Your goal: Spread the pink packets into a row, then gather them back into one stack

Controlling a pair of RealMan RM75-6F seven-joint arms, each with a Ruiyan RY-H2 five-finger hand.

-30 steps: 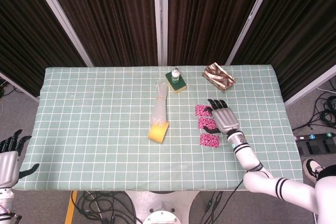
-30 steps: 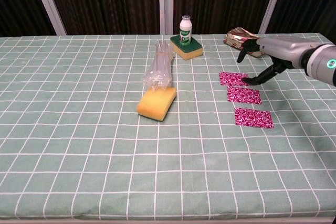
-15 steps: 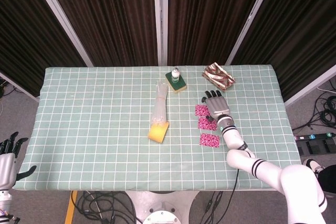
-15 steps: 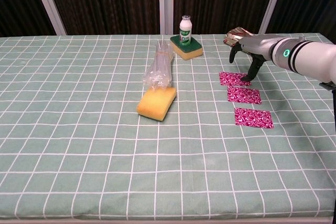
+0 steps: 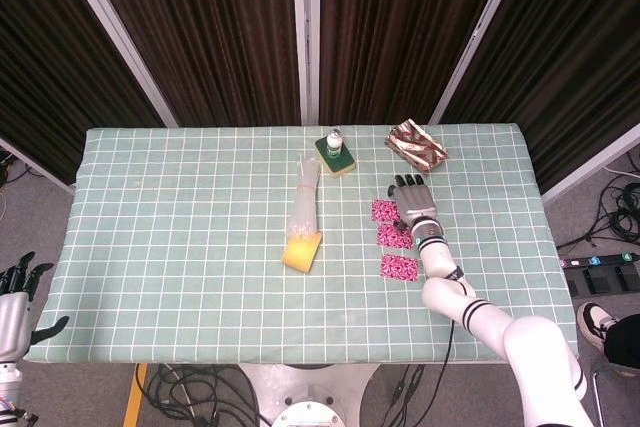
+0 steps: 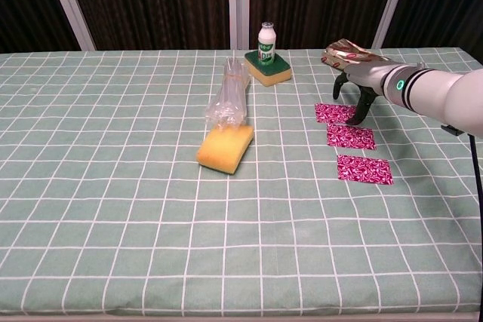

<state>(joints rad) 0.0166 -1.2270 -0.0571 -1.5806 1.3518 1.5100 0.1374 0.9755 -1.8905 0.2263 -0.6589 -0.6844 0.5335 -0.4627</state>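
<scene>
Three pink packets lie on the counter [image 6: 113,209] in a short row, set apart from one another: the far packet [image 6: 334,113], the middle packet [image 6: 350,137] and the near packet [image 6: 364,170]. In the head view the same three show as a column just left of the right arm. None overlaps another, so the spreading half of the task looks done — the gathering half is what remains, and no packet has yet been stacked on another.

The right robot hand [image 6: 356,81] hangs over the far end of the row, palm down, fingers apart and pointing at the counter beside the far packet. One fingertip [image 6: 354,118] looks to be on or just at that packet's right edge; whether it truly presses the foil I cannot tell. It grips nothing. My reading is that it stands ready to slide or lift the far packet toward the middle one, which would start the restacking.

The left robot hand [image 5: 14,292] is off the counter at the lower left of the head view, fingers spread, holding nothing.

Elsewhere on the counter — a yellow sponge [image 6: 225,148] with a clear wrapper [image 6: 229,99] behind it, a small bottle [image 6: 266,41] on a green sponge [image 6: 270,70], and a brown foil pack [image 5: 416,145] behind the right robot hand.
</scene>
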